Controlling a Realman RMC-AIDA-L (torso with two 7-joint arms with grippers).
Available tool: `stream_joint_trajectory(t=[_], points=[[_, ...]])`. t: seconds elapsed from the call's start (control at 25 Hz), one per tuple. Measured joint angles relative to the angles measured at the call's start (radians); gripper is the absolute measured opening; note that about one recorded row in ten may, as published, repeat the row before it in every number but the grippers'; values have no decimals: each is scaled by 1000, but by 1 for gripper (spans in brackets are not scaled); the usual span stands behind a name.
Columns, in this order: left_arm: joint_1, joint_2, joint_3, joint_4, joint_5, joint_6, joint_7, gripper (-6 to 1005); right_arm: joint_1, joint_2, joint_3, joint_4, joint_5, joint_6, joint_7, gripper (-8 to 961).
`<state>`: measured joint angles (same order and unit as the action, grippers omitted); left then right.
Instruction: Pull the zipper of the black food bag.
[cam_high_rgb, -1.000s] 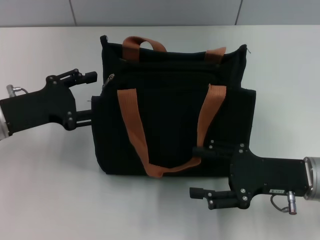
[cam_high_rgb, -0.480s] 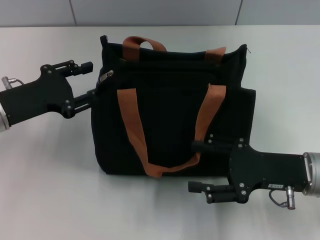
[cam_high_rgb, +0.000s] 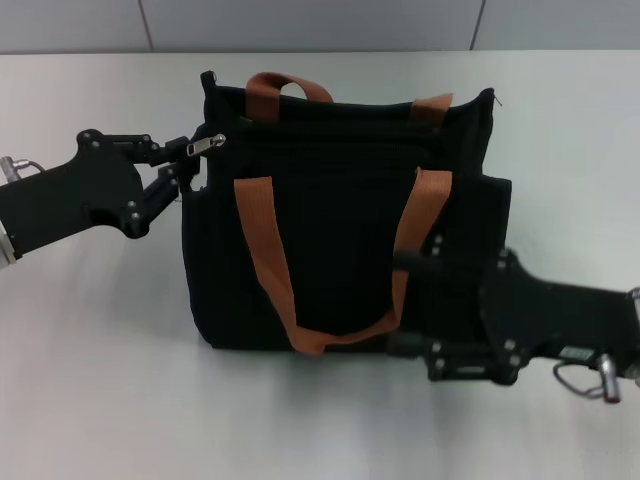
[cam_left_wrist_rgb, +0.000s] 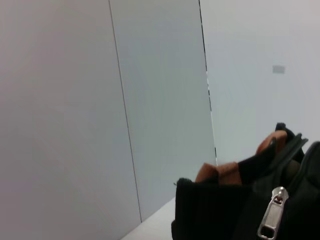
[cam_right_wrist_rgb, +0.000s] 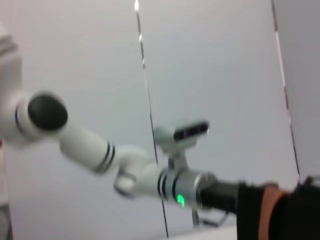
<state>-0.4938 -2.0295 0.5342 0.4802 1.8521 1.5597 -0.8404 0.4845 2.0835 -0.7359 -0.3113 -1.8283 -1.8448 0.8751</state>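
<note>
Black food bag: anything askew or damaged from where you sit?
Nothing damaged. The black food bag stands upright on the table; its zipper pull sticks out sideways at the left gripper. The right gripper sits against the bag's lower front.

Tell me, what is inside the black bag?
Nothing inside shows. The black food bag lies on the table, its fabric covering any contents. Only the silver zipper shows, beside the left gripper; the right gripper is at its lower edge.

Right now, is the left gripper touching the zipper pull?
Touching: in the head view the left gripper is still closing its fingers on the zipper at the black food bag's corner.
</note>
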Motion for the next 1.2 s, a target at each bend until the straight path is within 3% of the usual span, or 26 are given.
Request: stream_joint_trajectory(t=[0.12,0.4,0.72,1.2], points=[[3,0,-1,0,-11,18,6,107,13,0,8,-1,54,-37,95,811],[13,-4,-8,7,-40,86,26,37,84,-4,11,-16,185,-36,410,810],[17,-18,-8,31,-42,103,34,17,180,-5,2,-65,190,39,706,810],[38,-19,-10,39,-79,114,65,18,332,-14,-157,-253,130,179,1265,809]])
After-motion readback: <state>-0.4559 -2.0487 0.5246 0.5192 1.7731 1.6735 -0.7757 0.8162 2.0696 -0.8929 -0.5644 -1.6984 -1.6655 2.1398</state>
